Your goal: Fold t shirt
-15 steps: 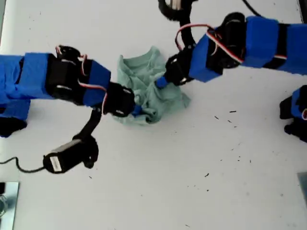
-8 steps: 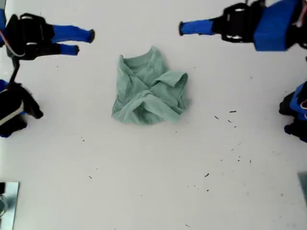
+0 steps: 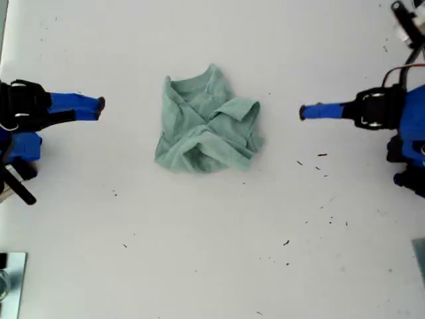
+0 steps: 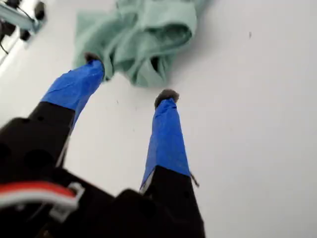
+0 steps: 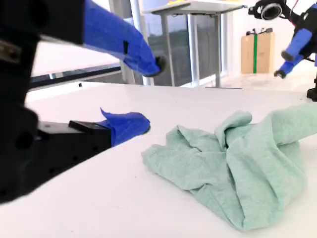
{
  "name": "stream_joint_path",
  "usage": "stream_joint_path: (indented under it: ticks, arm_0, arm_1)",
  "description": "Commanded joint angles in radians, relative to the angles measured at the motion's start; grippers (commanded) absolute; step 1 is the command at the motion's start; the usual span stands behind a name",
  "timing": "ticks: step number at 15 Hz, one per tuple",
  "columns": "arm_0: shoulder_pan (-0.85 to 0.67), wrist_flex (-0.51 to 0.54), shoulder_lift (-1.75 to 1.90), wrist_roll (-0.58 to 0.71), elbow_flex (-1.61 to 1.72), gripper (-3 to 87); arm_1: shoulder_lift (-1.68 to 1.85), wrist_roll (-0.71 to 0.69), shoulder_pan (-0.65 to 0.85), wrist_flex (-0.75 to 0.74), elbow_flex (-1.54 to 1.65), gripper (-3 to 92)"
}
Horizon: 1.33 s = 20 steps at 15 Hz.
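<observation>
crumpled t shirt, bare table

My first gripper w/ blue-taped fingers spread apart, above white table, tips just short of crumpled green t shirt, prob not touching.

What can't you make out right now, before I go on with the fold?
- t shirt: sleeves and hem lost in its own bunched folds in every view; underside hidden.
- First wrist view: the shirt's far part is cut off by the picture edge.
- Exterior view: an arm is cut off by its left edge, the other arm by its right.
- Exterior view: dark specks too small to identify.
</observation>
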Motion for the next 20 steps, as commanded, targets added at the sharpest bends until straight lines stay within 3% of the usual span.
stream_joint_path:
  ticks: [1, 4, 5, 7, 9, 12, 15, 17, 20]
  arm_0:
    - [0.057, -0.04, 0.026, -0.077, 0.06, 8.7]
    - [0.109, -0.021, 0.028, -0.149, 0.219, -0.1]
    - [0.112, -0.031, 0.028, -0.132, 0.227, -0.1]
    - [0.115, -0.057, 0.029, -0.104, 0.25, -0.1]
    - [0.107, -0.066, 0.026, -0.117, 0.29, -0.1]
    - [0.117, -0.063, 0.028, -0.118, 0.288, -0.1]
    - [0.121, -0.064, 0.028, -0.115, 0.288, -0.1]
    - [0.127, -0.064, 0.028, -0.11, 0.29, -0.1]
    - [0.141, -0.064, 0.028, -0.11, 0.29, -0.1]
  arm_1:
    - [0.011, 0.055, -0.02, 0.074, 0.087, 21.9]
    - [0.011, 0.101, -0.072, 0.15, 0.158, 18.0]
    - [0.011, 0.112, -0.067, 0.187, 0.147, 1.8]
    - [0.011, 0.094, -0.06, 0.206, 0.141, 1.5]
    - [-0.02, 0.029, -0.117, 0.092, 0.032, 1.8]
    - [-0.899, -0.098, -0.307, -0.178, -0.575, 1.7]
    - [-1.528, -0.161, -0.459, -0.29, -1.065, 1.7]
    - [-1.759, -0.118, -0.518, -0.371, -1.146, 1.7]
    - [-1.829, -0.08, -0.551, -0.428, -1.141, 1.7]
